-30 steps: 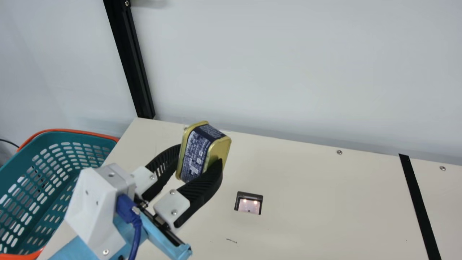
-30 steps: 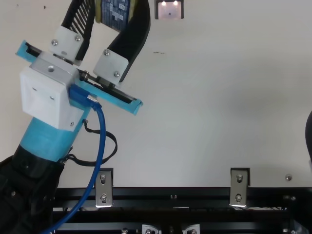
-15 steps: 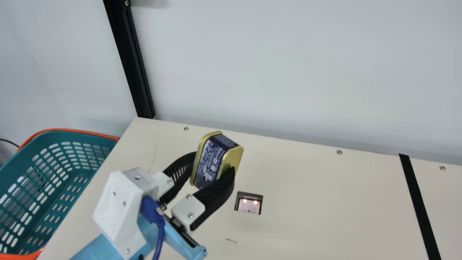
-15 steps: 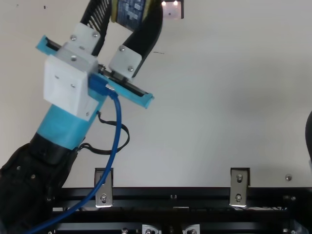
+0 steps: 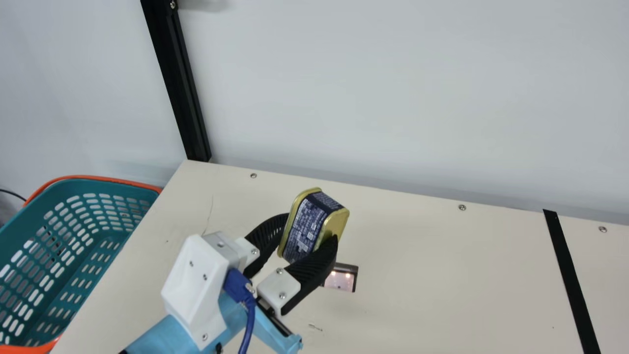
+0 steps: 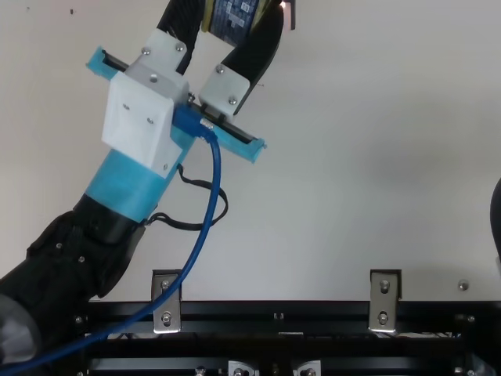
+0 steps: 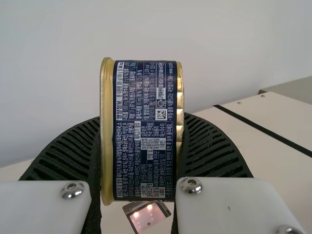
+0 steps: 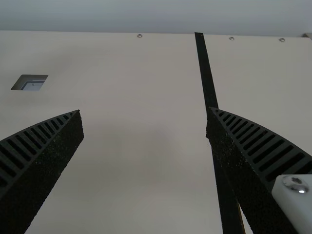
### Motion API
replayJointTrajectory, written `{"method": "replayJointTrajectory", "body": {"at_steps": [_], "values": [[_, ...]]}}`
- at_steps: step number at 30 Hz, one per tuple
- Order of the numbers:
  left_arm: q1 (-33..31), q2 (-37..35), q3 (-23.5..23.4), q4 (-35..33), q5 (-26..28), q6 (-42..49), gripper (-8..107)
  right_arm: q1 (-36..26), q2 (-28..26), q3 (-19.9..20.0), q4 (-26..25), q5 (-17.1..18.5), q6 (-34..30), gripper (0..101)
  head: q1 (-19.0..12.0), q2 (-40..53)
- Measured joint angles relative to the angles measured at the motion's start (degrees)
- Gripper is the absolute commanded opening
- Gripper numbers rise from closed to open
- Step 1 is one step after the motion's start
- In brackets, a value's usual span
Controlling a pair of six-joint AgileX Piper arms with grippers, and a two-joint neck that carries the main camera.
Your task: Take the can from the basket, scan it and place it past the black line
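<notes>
In the main view my left gripper (image 5: 310,241) is shut on the gold and navy can (image 5: 305,227), which hangs tilted above the table just left of and partly over the lit scanner window (image 5: 341,278). The left wrist view shows the can (image 7: 145,129) clasped between both ribbed fingers of my left gripper (image 7: 139,146), its printed side towards the camera. The black line (image 5: 570,275) runs across the table at the right. In the right wrist view my right gripper (image 8: 145,122) stands open above the table, nothing between its fingers, one of them over the black line (image 8: 206,78).
A teal basket (image 5: 73,191) with an orange rim stands off the table's left edge. A black upright post (image 5: 177,83) rises at the back left corner, and a pale wall runs behind the table. Metal brackets (image 6: 384,301) sit along the near rail.
My left gripper has carried the can rightwards and slightly nearer in the main view, so it now partly covers the scanner window. The camera and basket have stayed put.
</notes>
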State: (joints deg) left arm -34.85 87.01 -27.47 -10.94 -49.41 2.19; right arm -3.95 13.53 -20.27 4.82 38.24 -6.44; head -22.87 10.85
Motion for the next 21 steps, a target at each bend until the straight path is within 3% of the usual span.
{"method": "replayJointTrajectory", "body": {"at_steps": [21], "values": [[4.26, 3.03, -3.54, 7.11, 3.22, -4.39, 10, 0.00, 0.00, 0.00, 0.00, 0.00, 0.00, 101, 0.00, 0.00]]}}
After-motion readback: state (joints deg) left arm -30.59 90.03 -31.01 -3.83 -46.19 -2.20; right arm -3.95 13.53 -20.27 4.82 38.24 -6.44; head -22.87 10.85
